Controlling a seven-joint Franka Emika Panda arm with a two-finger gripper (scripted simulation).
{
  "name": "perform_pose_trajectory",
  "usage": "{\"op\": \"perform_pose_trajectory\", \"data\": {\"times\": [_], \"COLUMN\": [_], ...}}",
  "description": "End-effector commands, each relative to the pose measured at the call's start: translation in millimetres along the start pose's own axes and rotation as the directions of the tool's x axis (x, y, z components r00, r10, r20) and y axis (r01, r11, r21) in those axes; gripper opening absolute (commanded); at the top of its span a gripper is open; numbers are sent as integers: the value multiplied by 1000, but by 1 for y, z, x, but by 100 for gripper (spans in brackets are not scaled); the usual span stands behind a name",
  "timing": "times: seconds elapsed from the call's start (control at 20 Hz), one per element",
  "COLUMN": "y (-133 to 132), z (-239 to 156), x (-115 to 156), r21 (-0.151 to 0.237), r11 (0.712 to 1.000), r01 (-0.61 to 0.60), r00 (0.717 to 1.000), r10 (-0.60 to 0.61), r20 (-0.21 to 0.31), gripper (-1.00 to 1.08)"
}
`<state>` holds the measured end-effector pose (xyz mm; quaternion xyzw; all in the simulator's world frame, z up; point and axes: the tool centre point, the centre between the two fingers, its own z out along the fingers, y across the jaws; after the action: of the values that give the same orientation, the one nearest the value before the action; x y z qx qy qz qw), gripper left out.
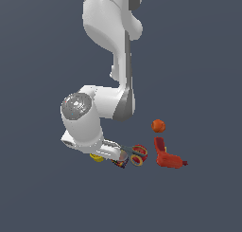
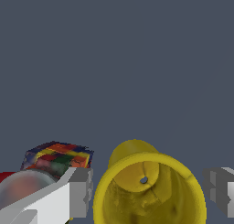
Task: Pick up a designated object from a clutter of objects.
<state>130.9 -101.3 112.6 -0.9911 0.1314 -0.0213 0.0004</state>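
The yellow cup point(image 2: 146, 186) fills the lower middle of the wrist view, its hollow mouth facing the camera. My gripper point(image 2: 148, 191) is open, with one finger point(image 2: 80, 191) on each side of the cup, both very close to its rim. In the exterior view only a sliver of the cup point(image 1: 97, 157) shows under the hand, and the gripper point(image 1: 101, 155) is down at floor level. The rest of the clutter lies beside it: the small dark box point(image 1: 119, 163) with coloured squares point(image 2: 57, 157), the scissors point(image 1: 127, 149), the red-cream ring point(image 1: 138, 155), the red drill-like tool point(image 1: 168, 157) and the orange ball point(image 1: 158, 126).
The box lies just behind one finger in the wrist view, with a blurred reddish shape point(image 2: 18, 189) beside it. The arm's white links point(image 1: 94, 112) hang low over the cup and hide most of the hand. The floor point(image 1: 47, 193) is plain dark grey.
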Motion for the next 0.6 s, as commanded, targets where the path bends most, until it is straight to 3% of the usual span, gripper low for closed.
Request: {"op": "perform_pose_trajectory", "data": {"times": [0.0,0.55], "y": [6,40], "z": [-20,-138], "x": [-1,-9], "r21": [0,-1], "r11": [1000,1000], "r01": [0,0], "r00": [1000,1000], "r10": [0,0], "r20": [0,15], "gripper": [-100,-100]}}
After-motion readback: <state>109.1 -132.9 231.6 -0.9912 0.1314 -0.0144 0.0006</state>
